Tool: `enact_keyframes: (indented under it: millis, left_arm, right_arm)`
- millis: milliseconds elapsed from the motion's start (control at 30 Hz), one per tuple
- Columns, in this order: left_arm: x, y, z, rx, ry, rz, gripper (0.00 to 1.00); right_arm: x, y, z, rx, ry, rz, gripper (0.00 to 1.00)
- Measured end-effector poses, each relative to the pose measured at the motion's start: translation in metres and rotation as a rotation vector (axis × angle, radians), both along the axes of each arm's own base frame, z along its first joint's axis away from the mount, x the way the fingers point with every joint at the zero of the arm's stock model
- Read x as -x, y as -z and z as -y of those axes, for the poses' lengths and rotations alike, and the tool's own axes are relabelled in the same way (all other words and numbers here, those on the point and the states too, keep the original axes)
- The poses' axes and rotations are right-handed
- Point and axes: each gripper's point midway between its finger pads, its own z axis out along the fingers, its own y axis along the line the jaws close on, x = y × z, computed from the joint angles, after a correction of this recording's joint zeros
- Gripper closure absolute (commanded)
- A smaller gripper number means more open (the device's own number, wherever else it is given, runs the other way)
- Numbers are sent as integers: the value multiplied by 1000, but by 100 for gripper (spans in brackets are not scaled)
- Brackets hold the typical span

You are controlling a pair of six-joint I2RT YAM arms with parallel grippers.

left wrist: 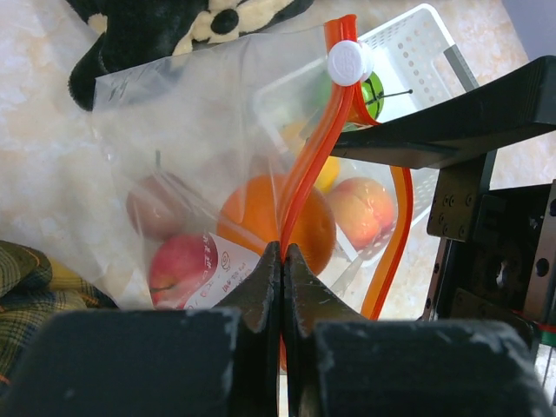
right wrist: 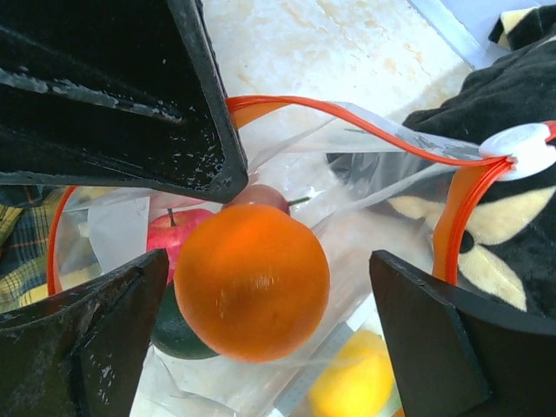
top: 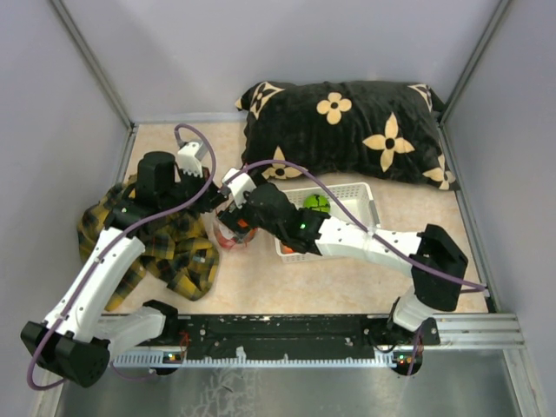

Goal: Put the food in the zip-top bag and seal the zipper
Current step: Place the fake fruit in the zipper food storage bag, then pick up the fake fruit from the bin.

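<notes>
Several fruits (right wrist: pixel 178 234) already in zip-top bag (left wrist: pixel 191 113), left of basket (top: pixel 363 198); L gripper (left wrist: pixel 282 261) clamped on zipper (left wrist: pixel 304 174) holds mouth open, R gripper (right wrist: pixel 261 287) fingers apart around orange (right wrist: pixel 252 282) at mouth: loading step, next needs R lifting clear, fetching more from basket.

no legible text, white label (left wrist: pixel 213 274) on zip-top bag (left wrist: pixel 174 113) — red print, unreadable
</notes>
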Motion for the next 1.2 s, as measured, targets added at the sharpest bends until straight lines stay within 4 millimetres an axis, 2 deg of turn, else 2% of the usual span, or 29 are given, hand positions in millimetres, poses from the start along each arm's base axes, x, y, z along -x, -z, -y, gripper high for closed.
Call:
enact_keyframes:
  millis: [367, 467, 667, 733, 800, 900, 1000, 1200]
  left_arm:
    - [-4, 2, -7, 1, -27, -5, 100]
    - [-7, 3, -11, 3, -46, -11, 100]
    - [-9, 4, -16, 5, -64, -15, 100]
    - [-9, 5, -16, 5, -66, -17, 100]
    - [-10, 5, -17, 6, -67, -17, 100]
    - [-10, 5, -17, 6, -69, -17, 100]
    - [-10, 5, -18, 6, -71, -17, 100]
    - [-11, 6, -18, 7, -73, -19, 100]
  right_arm:
    - [0, -4, 2, 1, 1, 10, 2]
    - [5, -22, 8, -28, -9, 19, 3]
    - [22, -82, 32, -167, -17, 51, 6]
    - [26, -95, 41, -206, -6, 54, 7]
    - [26, -98, 51, -220, 28, 51, 8]
    - [21, -82, 66, -190, 98, 24, 9]
    - [13, -53, 82, -135, 165, -36, 9]
    - [-3, 4, 130, -59, 322, -163, 9]
